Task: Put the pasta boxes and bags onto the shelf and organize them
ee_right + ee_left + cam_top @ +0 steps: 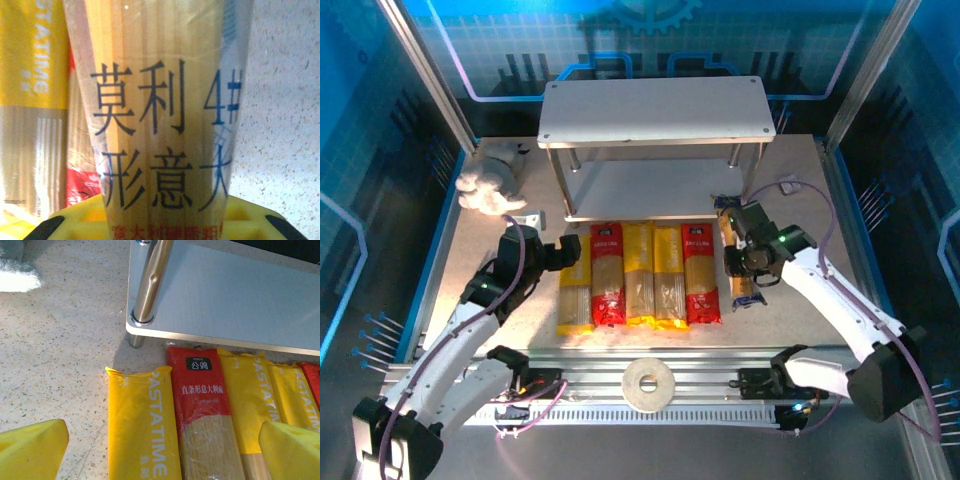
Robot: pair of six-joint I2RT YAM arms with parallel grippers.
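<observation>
R gripper (752,260) pinches clear pack (165,100) w/ Chinese print; L gripper (160,447) spread over PASTATIME pack (140,430).

Speckled tabletop (470,245) has the two-tier shelf (655,110) standing on it, five spaghetti packs (638,275) lying side by side just in front.

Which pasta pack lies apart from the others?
The clear pack with the dark blue end, right of the row, at the right end effector.

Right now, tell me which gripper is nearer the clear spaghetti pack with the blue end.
Right. The right gripper is directly over the clear pack, at its middle; the left gripper is across the row, above the far-left yellow pack.
</observation>
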